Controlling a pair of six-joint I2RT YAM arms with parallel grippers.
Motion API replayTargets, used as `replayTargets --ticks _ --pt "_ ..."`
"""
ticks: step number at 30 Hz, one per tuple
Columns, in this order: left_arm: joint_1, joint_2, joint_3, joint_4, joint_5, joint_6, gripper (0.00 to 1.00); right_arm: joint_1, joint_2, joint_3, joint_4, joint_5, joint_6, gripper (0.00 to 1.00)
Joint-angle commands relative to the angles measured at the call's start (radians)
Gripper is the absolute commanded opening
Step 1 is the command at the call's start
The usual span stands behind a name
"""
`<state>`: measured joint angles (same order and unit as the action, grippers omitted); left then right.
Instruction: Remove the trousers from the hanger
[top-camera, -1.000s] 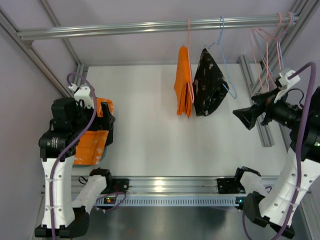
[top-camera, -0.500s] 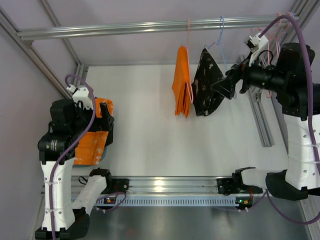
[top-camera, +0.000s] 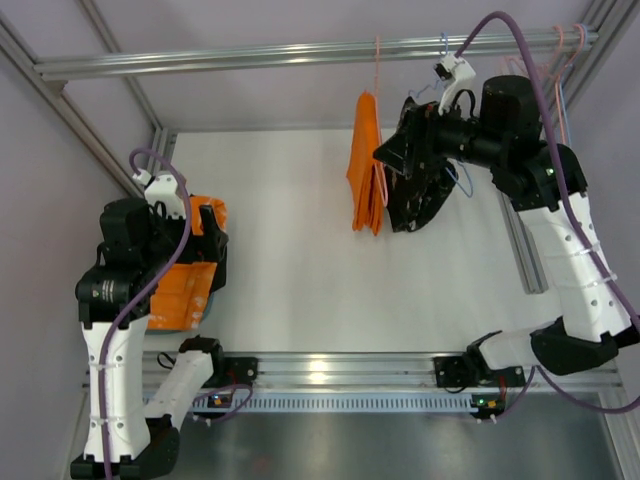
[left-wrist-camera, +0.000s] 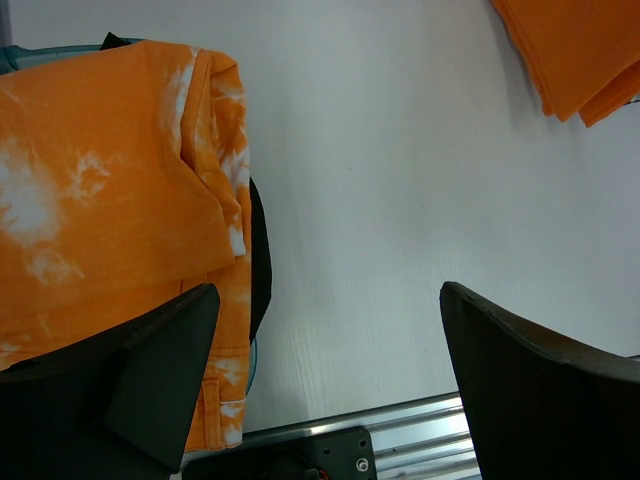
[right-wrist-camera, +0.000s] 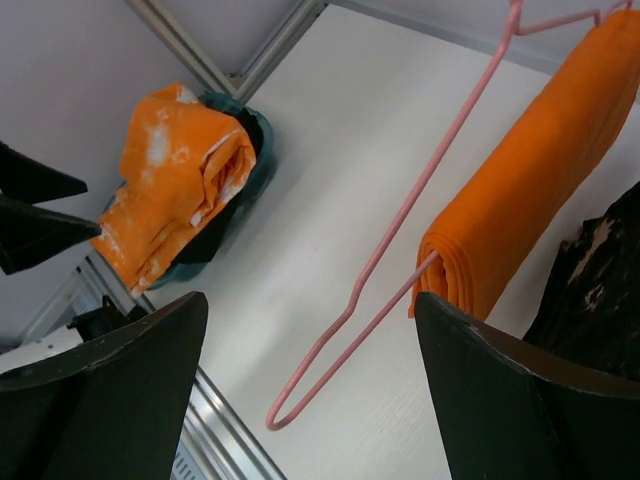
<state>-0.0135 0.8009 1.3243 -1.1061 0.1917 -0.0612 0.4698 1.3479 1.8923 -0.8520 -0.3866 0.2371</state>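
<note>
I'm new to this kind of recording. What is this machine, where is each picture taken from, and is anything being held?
Two robot arms are bolted at the near edge of a white table. The wide picture looks down from above and behind them. The other two pictures come from a camera on each wrist, so the dark shapes at the bottom of those are that arm's own fingers.

A pink hanger hangs from a metal rail, with the orange trousers folded over it. A black speckled garment hangs beside them.

The right gripper is raised close to the trousers. It is open and holds nothing. The left gripper is also open, near a patchy orange cloth at the table's left side.
</note>
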Motion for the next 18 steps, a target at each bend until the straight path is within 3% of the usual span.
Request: replayTargets --ticks 1,6,9,18 --pt "0.006 0.001 0.018 0.051 -0.009 -0.019 0.98 0.015 0.045 0.024 0.077 0.066 0.094 0.85" --pt "0.006 0.009 0.023 0.051 -0.005 -0.02 0.98 0.016 0.131 0.06 0.1 0.066 0.163 0.84" --pt "0.007 0.008 0.012 0.051 -0.014 -0.019 0.98 0.016 0.178 0.07 0.152 -0.009 0.204 0.76" --pt "0.006 0.006 0.003 0.052 -0.017 -0.015 0.98 0.015 0.238 0.054 0.205 -0.116 0.298 0.64"
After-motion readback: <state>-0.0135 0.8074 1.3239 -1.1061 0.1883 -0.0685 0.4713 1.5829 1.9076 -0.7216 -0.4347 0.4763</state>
